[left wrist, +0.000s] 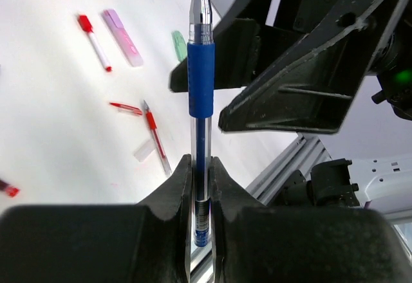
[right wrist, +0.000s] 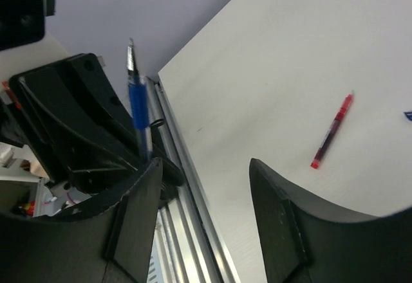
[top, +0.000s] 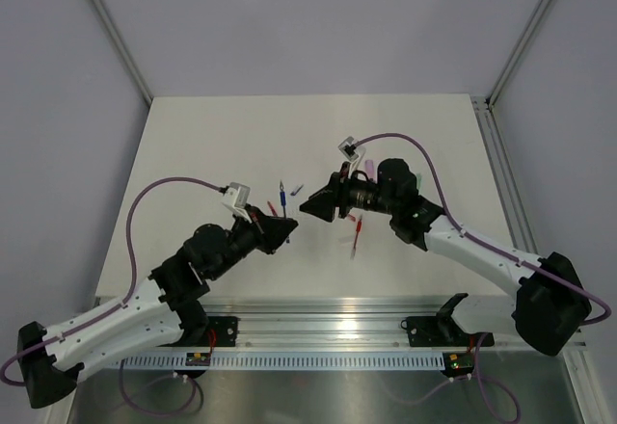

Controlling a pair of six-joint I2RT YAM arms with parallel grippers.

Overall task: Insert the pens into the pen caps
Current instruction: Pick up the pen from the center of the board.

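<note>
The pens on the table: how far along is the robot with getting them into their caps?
Done: no pen is clearly capped yet. In hand: the left tool grips a blue pen upright, its metal tip bare; the right tool is open and empty. Left: a red pen, a pink pen and a green pen lie loose on the table.

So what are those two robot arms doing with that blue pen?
The left gripper is shut on a blue pen, holding its clear end with the tip sticking out. The right gripper is close beside it, fingers open, nothing between them. A red pen and a pink pen lie loose on the white table.
</note>
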